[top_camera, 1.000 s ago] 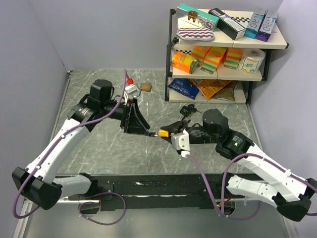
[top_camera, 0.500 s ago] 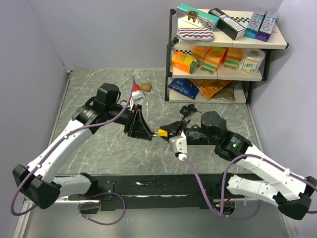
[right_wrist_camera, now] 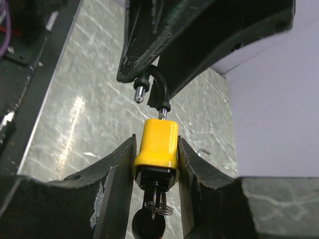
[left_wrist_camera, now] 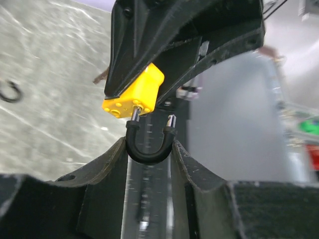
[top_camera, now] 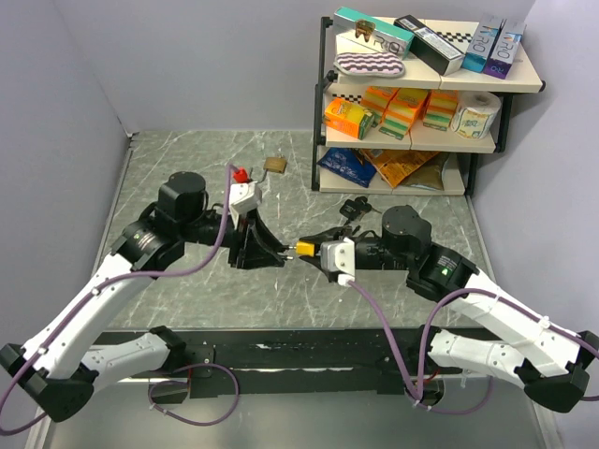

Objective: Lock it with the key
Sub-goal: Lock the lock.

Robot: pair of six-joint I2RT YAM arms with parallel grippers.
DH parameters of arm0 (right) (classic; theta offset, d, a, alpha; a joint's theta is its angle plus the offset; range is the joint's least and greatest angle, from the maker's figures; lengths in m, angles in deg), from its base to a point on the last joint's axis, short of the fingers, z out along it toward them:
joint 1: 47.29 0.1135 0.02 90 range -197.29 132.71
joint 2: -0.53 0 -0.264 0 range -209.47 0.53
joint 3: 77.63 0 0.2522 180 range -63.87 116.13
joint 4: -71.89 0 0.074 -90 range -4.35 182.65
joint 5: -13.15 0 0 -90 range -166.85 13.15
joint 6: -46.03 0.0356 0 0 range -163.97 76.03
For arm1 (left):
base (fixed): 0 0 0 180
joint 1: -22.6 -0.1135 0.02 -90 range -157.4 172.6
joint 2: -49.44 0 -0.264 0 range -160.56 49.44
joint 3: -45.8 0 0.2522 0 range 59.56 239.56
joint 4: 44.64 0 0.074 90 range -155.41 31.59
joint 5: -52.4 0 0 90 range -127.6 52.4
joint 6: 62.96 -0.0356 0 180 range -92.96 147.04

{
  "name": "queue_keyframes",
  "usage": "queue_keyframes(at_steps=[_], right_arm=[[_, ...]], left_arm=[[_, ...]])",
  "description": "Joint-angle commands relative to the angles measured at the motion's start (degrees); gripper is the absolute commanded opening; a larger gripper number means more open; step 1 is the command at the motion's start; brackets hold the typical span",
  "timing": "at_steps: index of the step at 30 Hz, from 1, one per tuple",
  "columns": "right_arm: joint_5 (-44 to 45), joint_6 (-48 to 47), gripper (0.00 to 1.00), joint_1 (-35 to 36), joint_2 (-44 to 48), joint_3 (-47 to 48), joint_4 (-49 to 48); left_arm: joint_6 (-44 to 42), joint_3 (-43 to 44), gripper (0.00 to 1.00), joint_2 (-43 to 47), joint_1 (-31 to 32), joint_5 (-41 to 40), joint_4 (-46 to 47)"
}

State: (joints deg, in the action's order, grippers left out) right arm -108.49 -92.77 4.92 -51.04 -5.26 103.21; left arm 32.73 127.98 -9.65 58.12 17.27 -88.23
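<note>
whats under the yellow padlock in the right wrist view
A black-headed key with a small wire ring pokes out beneath the yellow padlock. Its blade is hidden inside the lock.

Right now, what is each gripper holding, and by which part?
One padlock: the right gripper clamps its yellow body at the sides; the left gripper pinches its black shackle at the bend.

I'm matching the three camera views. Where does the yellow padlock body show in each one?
Top external: yellow padlock body, near centre.
Left wrist: upper left of centre.
Right wrist: centre, slightly low.
Shared landmark: the black shackle at its end; only its metal legs show from the top.
</note>
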Motion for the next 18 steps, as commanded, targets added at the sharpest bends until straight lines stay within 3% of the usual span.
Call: queue_keyframes(at_steps=[1, 5, 6, 7, 10, 13, 16, 18], right_arm=[[-1.67, 7.13, 0.00, 0.44, 0.15, 4.23, -5.25], [-3.86, 13.88, 0.00, 0.53, -0.37, 5.90, -4.65], [-4.30, 15.38, 0.00, 0.44, -0.55, 6.51, -4.82], [-5.27, 16.96, 0.00, 0.44, -0.72, 6.78, -4.90], [-6.77, 23.02, 0.00, 0.44, -1.25, 7.83, -4.73], [-7.21, 25.41, 0.00, 0.09, -1.60, 8.54, -4.82], [-7.30, 26.47, 0.00, -0.35, -1.43, 8.89, -4.56], [-7.39, 25.77, 0.00, -0.26, -1.16, 8.63, -4.29]], left_arm=[[-11.05, -0.92, 0.37, 2.31, 2.35, -10.20, 0.92], [-16.75, -3.47, 0.43, 5.55, 3.76, -22.68, 2.83], [-17.46, -4.17, 0.50, 6.35, 4.02, -24.97, 3.80], [-18.60, -5.39, 0.67, 7.05, 4.28, -28.73, 5.46], [-25.62, -7.77, 0.85, 10.04, 4.64, -33.06, 7.32], [-28.71, -7.87, 0.86, 11.98, 4.64, -32.99, 5.57], [-30.21, -4.46, 0.82, 11.81, 4.55, -26.07, -3.72], [-26.72, -2.69, 0.82, 11.19, 4.64, -20.08, -6.20]])
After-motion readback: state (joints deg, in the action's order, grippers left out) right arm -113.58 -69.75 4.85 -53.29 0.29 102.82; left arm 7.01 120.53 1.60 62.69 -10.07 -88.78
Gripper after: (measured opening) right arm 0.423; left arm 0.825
